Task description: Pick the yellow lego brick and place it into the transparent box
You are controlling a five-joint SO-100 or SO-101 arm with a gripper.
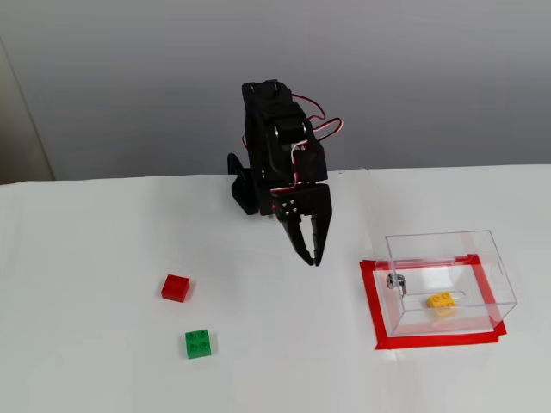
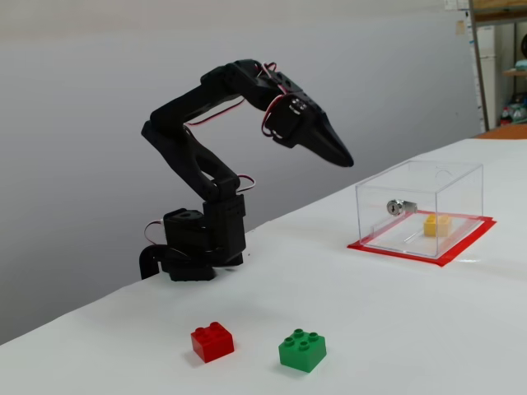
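At the left of a fixed view we see a red brick (image 1: 175,287) and, just below it, a green brick (image 1: 199,344). Both sit on the white table (image 1: 86,258), with lots of bare table all around them.

In the middle, the black arm (image 1: 274,155) is folded up over its base. Its gripper (image 1: 312,255) hangs in the air and points down. In this view the two fingers are closed together, and nothing is between them. In another fixed view the gripper (image 2: 342,158) looks like one dark point, up high.

At the lower right sits the box (image 1: 448,284) on a red tape frame (image 1: 372,301). The yellow brick (image 1: 441,301) lies on the floor inside the box, well apart from the gripper, lower and to the right of it. Bare table lies between the gripper and the box.
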